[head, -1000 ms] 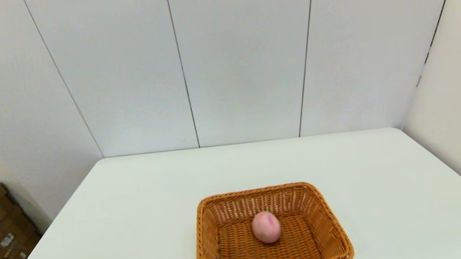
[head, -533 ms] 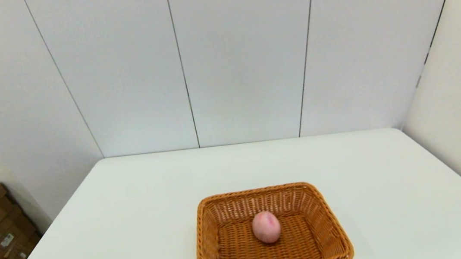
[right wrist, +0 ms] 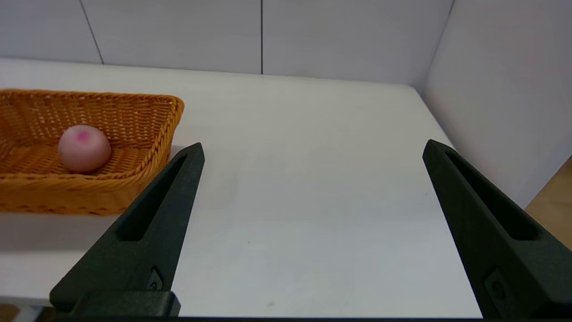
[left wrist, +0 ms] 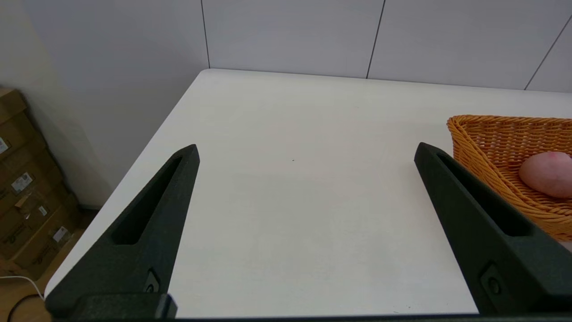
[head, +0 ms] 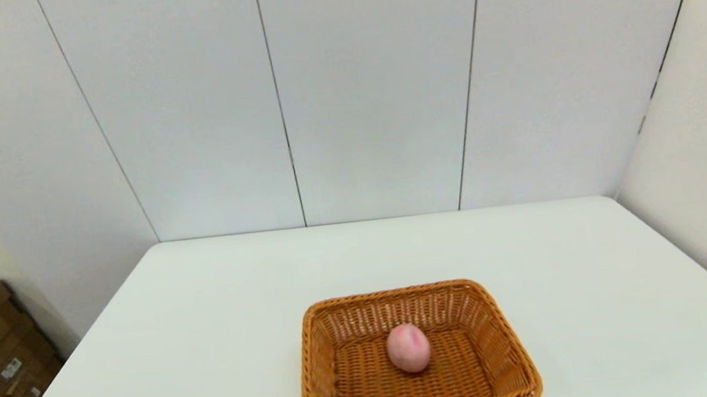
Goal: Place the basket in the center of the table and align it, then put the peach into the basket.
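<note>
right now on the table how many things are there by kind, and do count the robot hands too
baskets: 1, the basket near the front middle of the table
peaches: 1, the peach lying inside the basket
robot hands: 2, the left hand and the right hand, both open, empty and pulled back at the table's near edge
total: 4

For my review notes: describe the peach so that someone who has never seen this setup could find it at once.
Start at the white table; near its front edge, about midway across, sits an orange-brown wicker basket. The peach rests on the woven floor inside, near the middle. It is the only smooth, rounded, pale pink thing there, with a darker pink blotch on top.
</note>
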Available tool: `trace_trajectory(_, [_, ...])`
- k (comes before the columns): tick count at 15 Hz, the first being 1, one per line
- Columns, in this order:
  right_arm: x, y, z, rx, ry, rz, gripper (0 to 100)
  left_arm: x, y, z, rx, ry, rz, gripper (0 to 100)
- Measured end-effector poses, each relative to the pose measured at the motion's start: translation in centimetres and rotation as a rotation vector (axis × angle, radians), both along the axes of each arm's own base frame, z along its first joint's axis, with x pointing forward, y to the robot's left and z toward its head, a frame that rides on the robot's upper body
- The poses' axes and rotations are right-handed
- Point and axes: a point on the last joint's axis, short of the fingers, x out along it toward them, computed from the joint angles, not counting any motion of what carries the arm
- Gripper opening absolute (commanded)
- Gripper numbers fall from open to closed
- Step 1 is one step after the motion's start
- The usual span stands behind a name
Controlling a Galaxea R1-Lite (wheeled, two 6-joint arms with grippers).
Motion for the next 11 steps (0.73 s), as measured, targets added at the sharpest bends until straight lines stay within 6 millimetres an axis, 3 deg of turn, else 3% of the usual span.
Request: trace_trajectory(11, [0.02,-0.01,-0.12,0.035,0.003,-0.006,100,0.0,0.0,0.0,0.001,0.0,0.0,100])
